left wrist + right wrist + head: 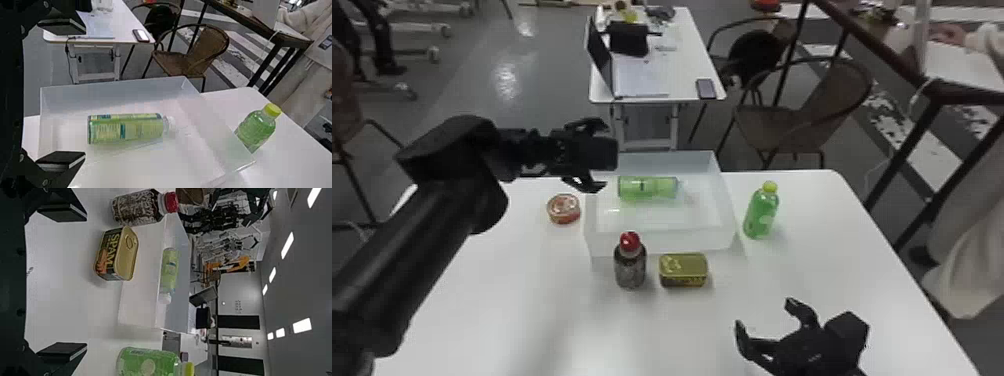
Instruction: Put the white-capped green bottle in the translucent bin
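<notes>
Green bottle (648, 188) lies flat in bin (682, 241) — needs no grip. Left pincer (604, 155) open near bin's left rim, likely for clearance; right pincer (765, 315) open over counter (832, 240) — probably idle.

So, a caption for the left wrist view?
The left arm's parted fingers by a translucent bin, the white-capped green bottle lying inside.

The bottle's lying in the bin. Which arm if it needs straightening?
Left, probably: the left hand hangs open by the bin, near the bottle; the right hand is farther off.
</notes>
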You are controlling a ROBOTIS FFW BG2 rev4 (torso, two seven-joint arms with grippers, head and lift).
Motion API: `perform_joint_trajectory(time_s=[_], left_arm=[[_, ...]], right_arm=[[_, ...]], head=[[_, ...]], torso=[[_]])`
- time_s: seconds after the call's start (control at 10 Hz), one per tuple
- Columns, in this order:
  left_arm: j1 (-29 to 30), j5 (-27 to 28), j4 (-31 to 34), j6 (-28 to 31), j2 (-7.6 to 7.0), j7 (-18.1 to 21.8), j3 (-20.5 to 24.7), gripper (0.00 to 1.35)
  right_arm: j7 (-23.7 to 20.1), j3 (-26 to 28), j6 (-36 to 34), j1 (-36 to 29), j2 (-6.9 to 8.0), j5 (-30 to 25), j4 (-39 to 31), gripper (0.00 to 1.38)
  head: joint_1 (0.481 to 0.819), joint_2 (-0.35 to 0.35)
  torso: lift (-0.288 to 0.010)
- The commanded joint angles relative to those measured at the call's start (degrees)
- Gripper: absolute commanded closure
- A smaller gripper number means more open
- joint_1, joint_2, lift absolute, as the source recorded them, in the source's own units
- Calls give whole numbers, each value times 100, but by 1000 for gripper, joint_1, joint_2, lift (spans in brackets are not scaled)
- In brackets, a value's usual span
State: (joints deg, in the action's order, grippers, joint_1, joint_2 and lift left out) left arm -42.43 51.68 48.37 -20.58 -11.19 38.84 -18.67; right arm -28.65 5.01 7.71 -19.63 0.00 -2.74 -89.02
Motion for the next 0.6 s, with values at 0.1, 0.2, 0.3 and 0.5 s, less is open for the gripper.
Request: perform_joint_trajectory(time_s=[0.1,0.2,0.3,0.5], left_arm=[[886,-211,1060,362,20,44,681,173],[1352,-395,1447,512,55,53,1041,173],[1835,-676,1860,608,82,44,1437,173],[2697,-1239,2809,898,126,-158,1885,173]], right_arm=[[0,27,-6,-111,5,19,-151,134],[0,71,-6,-199,5,36,-221,134],[8,106,-6,-269,5,36,-309,134],[8,220,-6,-410,5,28,-511,134]], head=[[695,-58],[695,-55],[695,-49],[695,-28]], torso=[[-29],[-29],[-29],[-29]])
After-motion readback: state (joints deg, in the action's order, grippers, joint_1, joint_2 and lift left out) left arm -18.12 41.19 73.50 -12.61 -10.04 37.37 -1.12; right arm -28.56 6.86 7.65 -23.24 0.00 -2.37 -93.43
